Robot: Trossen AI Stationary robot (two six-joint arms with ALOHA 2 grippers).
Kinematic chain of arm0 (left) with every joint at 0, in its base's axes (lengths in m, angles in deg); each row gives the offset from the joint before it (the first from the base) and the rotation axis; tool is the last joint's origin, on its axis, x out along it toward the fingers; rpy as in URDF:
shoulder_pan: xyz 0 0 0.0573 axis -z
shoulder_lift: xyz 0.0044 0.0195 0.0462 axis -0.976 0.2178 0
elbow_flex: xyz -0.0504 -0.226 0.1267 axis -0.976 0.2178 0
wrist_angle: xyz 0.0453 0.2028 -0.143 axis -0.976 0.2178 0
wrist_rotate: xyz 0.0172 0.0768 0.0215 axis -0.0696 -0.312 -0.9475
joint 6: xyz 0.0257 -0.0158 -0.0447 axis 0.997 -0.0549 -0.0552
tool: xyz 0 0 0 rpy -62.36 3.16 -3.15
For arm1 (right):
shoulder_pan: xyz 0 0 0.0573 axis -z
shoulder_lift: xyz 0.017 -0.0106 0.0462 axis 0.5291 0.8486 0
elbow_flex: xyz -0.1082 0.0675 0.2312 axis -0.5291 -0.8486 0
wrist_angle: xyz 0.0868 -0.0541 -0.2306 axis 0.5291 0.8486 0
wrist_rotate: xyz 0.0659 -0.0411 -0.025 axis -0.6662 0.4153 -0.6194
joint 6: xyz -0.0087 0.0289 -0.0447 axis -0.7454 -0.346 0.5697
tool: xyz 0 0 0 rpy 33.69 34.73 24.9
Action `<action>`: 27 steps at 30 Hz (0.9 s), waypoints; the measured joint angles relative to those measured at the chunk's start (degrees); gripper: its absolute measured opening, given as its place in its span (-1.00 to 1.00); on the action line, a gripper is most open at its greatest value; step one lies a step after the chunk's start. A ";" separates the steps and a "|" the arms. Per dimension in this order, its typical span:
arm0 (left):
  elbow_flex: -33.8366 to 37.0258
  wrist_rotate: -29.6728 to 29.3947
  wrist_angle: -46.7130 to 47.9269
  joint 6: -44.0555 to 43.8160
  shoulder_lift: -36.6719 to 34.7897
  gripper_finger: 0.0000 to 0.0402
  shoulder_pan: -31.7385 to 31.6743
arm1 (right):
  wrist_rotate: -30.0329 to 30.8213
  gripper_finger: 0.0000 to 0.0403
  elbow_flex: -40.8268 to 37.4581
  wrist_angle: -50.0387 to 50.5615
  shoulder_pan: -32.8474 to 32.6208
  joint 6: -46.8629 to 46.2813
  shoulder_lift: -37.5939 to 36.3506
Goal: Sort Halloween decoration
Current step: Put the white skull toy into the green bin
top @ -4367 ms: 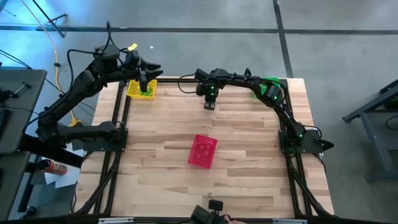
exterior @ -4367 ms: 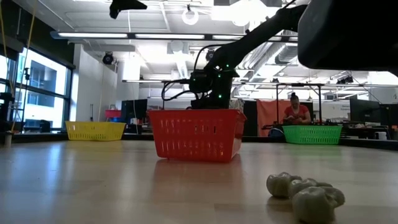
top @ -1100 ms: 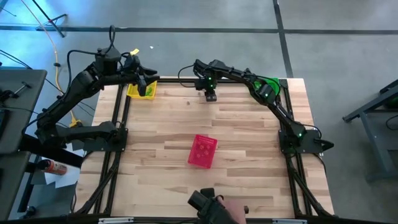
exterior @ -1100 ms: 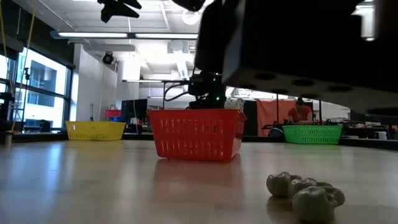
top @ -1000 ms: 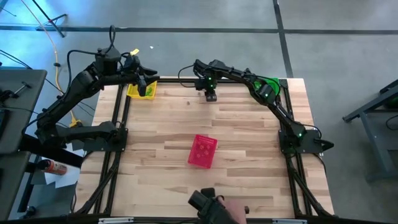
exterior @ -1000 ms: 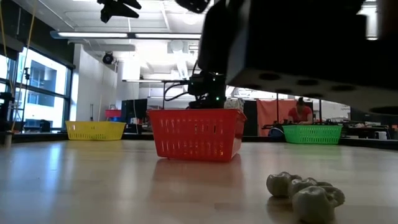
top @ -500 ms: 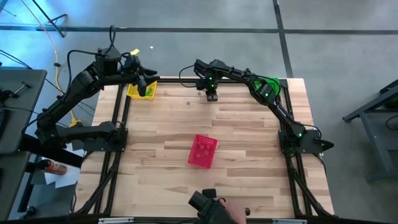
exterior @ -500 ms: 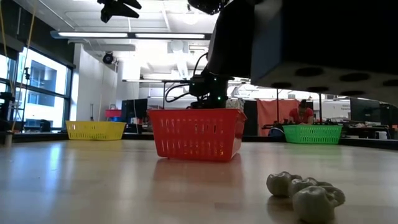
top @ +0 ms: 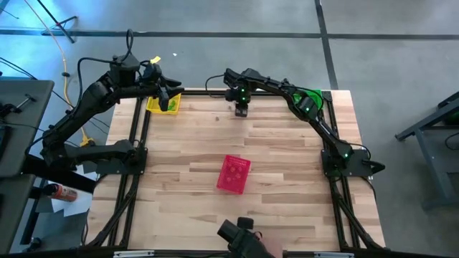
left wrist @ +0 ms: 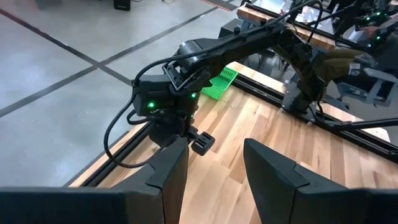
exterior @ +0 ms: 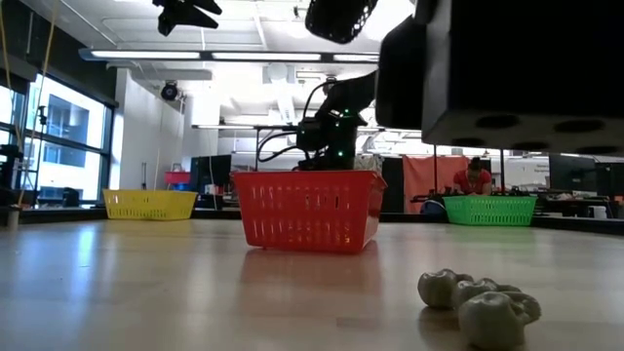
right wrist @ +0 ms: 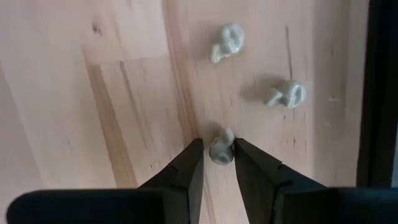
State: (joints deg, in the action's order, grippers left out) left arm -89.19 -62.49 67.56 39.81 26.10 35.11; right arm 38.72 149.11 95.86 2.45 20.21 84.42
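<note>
My right gripper (top: 242, 110) points straight down at the table's far edge, part open around a tiny pale trinket (right wrist: 221, 149). Two more pale trinkets (right wrist: 226, 42) (right wrist: 286, 93) lie loose on the wood beyond it. My left gripper (top: 167, 97) hangs open and holds nothing, above the yellow basket (top: 156, 106) at the far left corner. In the left wrist view its fingers (left wrist: 171, 165) frame the right arm's gripper (left wrist: 200, 140). A clump of pale trinkets (exterior: 478, 300) lies on the table near the low camera. My right gripper has the pale trinket between its two fingers (right wrist: 189, 163), one on each side of its lower part (right wrist: 219, 154). The fingers come from above, pointing down. The trinket's top end sticks out past the fingertips. I cannot tell whether it is lifted off the wood.
A pink basket (top: 234, 173) stands mid-table and a green basket (top: 310, 99) at the far right corner. A dark object (top: 240, 235) sits at the near edge and fills the low view's upper right (exterior: 517, 68). A person (exterior: 475, 175) sits in the room behind.
My right gripper has stayed in place and rolled slightly about its downward line. At the near edge a person's hand is still there. The dark bulk close before the low camera has shifted, with the right arm still in view behind the pink basket.
</note>
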 joint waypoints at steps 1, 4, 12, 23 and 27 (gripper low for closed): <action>0.00 0.00 0.00 0.31 0.00 -0.27 0.00 | -0.02 -0.58 0.00 -0.13 0.00 -1.20 0.00; 0.00 0.02 0.00 0.89 0.00 -0.27 0.00 | -0.08 -0.58 0.00 -0.39 0.00 -3.83 0.00; 0.00 0.02 0.00 0.99 0.00 -0.27 0.00 | -0.19 -0.60 0.00 -0.55 0.00 -6.37 0.00; 0.00 0.02 0.00 0.99 0.00 -0.27 0.00 | -0.18 -0.96 0.00 -0.56 -0.04 -8.21 -0.22; 0.00 0.02 0.02 0.98 0.00 -0.27 0.00 | -0.20 -0.96 0.02 -0.55 -0.04 -8.27 -0.24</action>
State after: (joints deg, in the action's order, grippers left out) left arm -89.19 -62.47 67.58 40.79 26.10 35.11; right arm 38.52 149.13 95.31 2.41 11.94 84.18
